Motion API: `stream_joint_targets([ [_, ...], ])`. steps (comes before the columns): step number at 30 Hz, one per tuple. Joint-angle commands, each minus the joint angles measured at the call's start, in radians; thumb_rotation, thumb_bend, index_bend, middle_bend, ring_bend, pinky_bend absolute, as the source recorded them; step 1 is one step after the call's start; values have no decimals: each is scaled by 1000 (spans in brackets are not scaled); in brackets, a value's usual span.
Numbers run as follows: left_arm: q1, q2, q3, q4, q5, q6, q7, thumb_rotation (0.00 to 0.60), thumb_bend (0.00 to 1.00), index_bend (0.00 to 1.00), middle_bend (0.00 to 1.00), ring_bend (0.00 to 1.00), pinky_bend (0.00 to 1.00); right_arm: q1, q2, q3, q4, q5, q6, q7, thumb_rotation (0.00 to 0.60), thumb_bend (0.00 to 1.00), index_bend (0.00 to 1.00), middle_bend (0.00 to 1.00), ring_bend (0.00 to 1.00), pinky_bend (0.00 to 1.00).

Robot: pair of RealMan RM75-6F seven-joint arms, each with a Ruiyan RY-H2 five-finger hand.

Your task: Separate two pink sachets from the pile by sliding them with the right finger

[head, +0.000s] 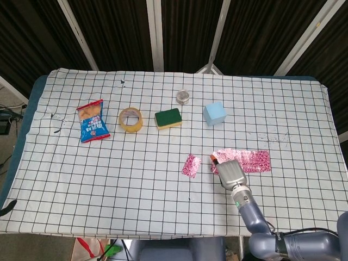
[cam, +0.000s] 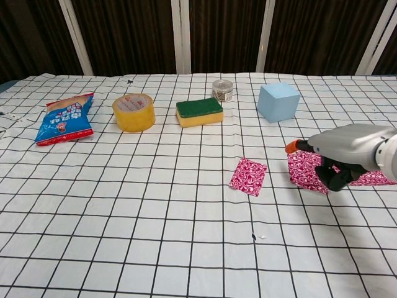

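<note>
One pink sachet lies alone on the checked cloth, about one square left of the pink sachet pile. My right hand is over the left end of the pile. It has one orange-tipped finger stretched out to the left and the rest curled under, holding nothing. Whether the fingertip touches the pile, I cannot tell. The hand hides part of the pile. Of my left hand, only a black fingertip appears, at the left edge of the head view.
Along the back of the table stand a blue snack bag, a yellow tape roll, a green sponge, a small tin and a light blue cube. The table's front edge runs just behind my right forearm.
</note>
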Motion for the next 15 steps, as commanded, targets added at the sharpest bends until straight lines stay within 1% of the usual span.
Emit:
stream_joint_targets([
  [1, 1, -1, 0, -1, 0, 3, 4, 600, 258, 164, 22, 0, 63, -2, 7, -7, 16, 8, -15, 10, 600, 775, 106, 843, 813, 643],
  [10, 1, -6, -2, -3, -3, 4, 16, 600, 258, 164, 22, 0, 63, -14, 15, -27, 66, 24, -52, 47, 600, 776, 106, 843, 813, 643],
  [15, 0, -7, -2, -4, -3, 3, 21, 600, 258, 164, 22, 0, 63, -19, 19, -40, 74, 18, -63, 61, 600, 776, 106, 843, 813, 643],
])
